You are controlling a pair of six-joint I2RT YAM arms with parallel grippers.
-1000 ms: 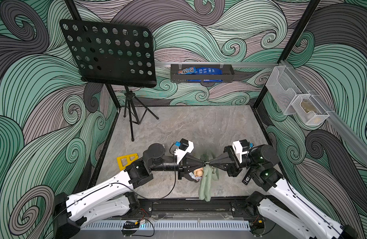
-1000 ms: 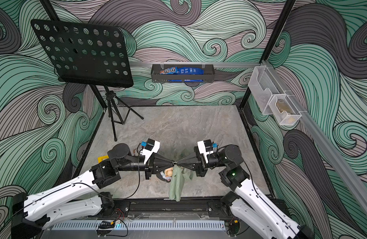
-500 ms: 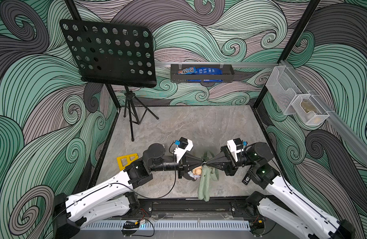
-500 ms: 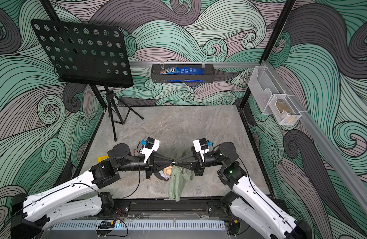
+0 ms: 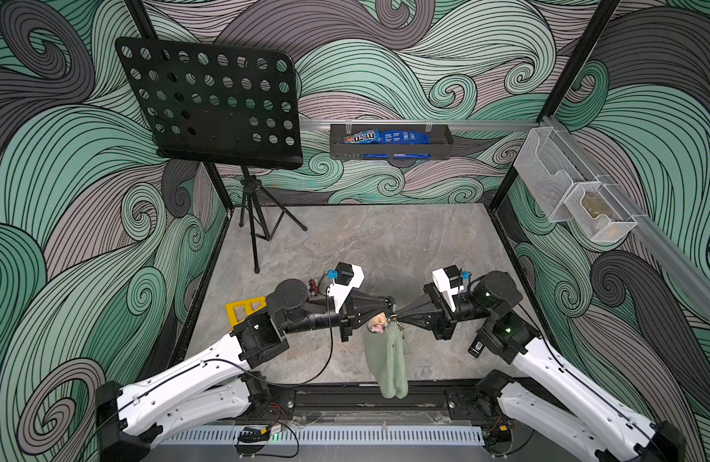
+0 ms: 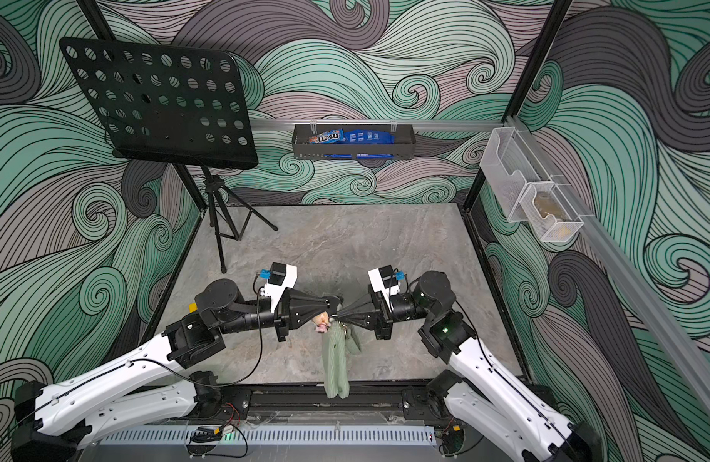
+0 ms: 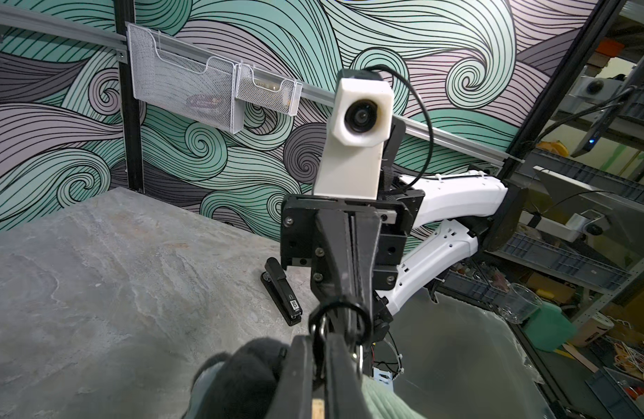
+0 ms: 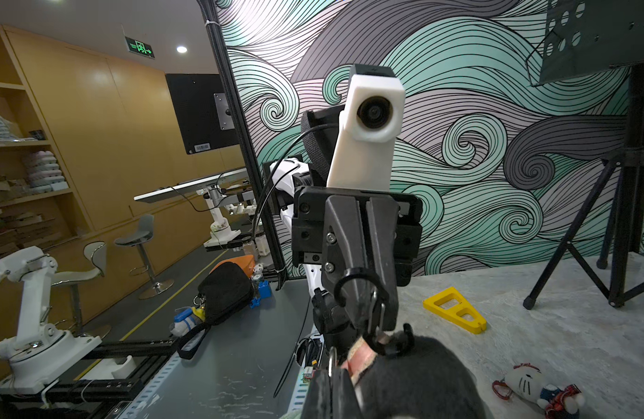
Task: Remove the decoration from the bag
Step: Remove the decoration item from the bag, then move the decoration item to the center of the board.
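Swirling green-and-grey walls ring a grey stone tabletop (image 5: pixel 365 248), and near its 6 o'clock edge your two arms meet nose to nose. Over the last second your right gripper (image 5: pixel 400 315) has pushed in toward 9 o'clock. Your left gripper (image 5: pixel 390 309) has given a little ground the same way, so the meeting point has crept sideways while the tips stay just beside each other.

The bag (image 5: pixel 387 360) has sunk a little and turned. It hangs limp from that meeting point, its lower end draped past the tabletop's front edge at 6 o'clock. The decoration (image 5: pixel 377 321), a small plush with a peach face, sits at the bag's top, just under the left gripper's tip.

The wrist views show both pairs of fingers (image 7: pixel 302 381) pressed together on the clasp hardware (image 7: pixel 340 319), a black ring with a metal clip. You cannot tell which piece each pair pinches.

The squeeze inward probably slackens the link, which working a clip open calls for. The plush still looks attached, so the removal is not yet done. With the bag hanging from this one joint, a slip would likely drop it over the edge.
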